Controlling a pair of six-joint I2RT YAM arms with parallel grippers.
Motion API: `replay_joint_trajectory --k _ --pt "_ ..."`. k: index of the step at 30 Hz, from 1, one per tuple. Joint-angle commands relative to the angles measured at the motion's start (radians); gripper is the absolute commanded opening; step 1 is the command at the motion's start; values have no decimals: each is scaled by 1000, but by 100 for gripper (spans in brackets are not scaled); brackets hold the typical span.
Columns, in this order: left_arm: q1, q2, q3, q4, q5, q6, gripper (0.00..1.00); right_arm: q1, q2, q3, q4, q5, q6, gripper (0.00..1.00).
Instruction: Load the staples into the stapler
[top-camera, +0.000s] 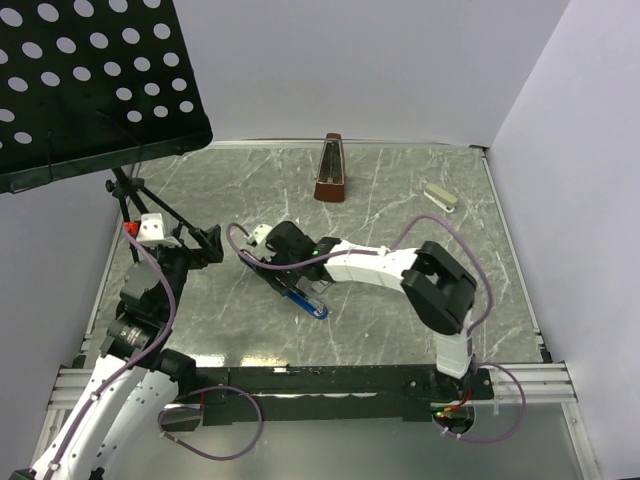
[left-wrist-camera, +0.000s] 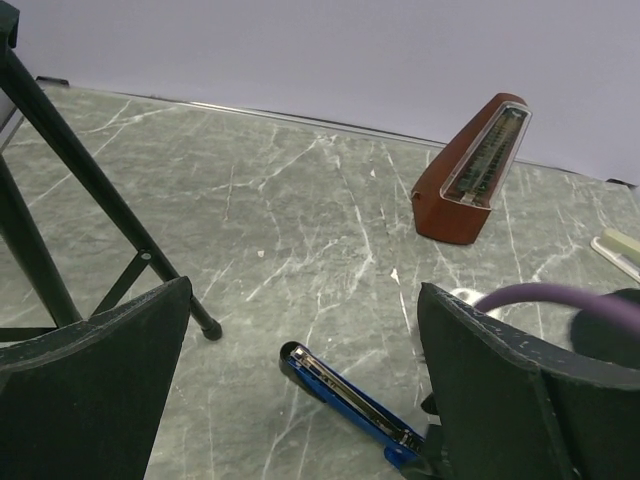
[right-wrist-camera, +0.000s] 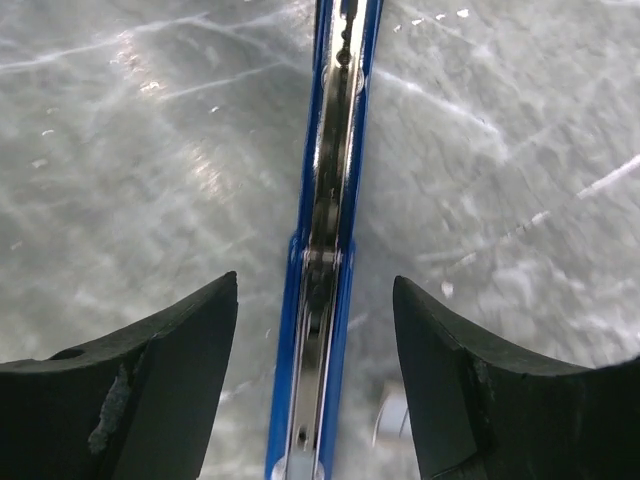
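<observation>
Stapler (top-camera: 305, 300): slim, blue-bodied, lying flat on the grey marbled table (top-camera: 400, 215) just in front of centre, long axis on a diagonal. Top side shows a narrow silvery channel running down its middle between the blue side walls. One end rounded, blue with a dark inner edge, seen from the left wrist (left-wrist-camera: 350, 400).

Right gripper (top-camera: 298, 283): reached in over the stapler from the right, pointing down. Its wrist view has the stapler (right-wrist-camera: 325, 250) running straight up the gap between the two black fingers (right-wrist-camera: 160, 380). Jaws stand moderately apart, one finger on each side of the blue body, bare table visible between each finger and the stapler. No contact, nothing held.

Left gripper (top-camera: 205, 243): up off the table, to the left of the stapler, near the leg of the music stand (top-camera: 90, 80). Jaws spread wide (left-wrist-camera: 305, 290), nothing between them; the stapler lies ahead of and below the fingers.

Elsewhere: brown metronome (top-camera: 331, 170) upright towards the far edge; small cream stapler (top-camera: 440, 197) at far right, well apart from both grippers.
</observation>
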Motion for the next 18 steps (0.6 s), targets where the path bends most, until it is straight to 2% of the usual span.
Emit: replay_joint_trajectory --k 1,6,9,12,15,17,18 --pt "4 12 12 23 -32 -12 99 -1 77 90 19 2 -36 68" --pt "5 21 14 25 -27 -12 99 0 137 113 25 16 -43 64" --pt "6 31 14 25 -24 -12 99 -1 163 125 19 31 -48 57" --pt "7 40 14 25 -23 -14 99 0 167 105 28 36 -48 40" --pt "10 54 17 17 -27 -22 99 -3 137 52 68 26 -39 17" --pt "16 66 17 14 -23 -37 100 -13 99 3 103 8 -19 11" --pt "24 69 19 13 -13 -46 99 -19 82 -17 120 -1 -11 5"
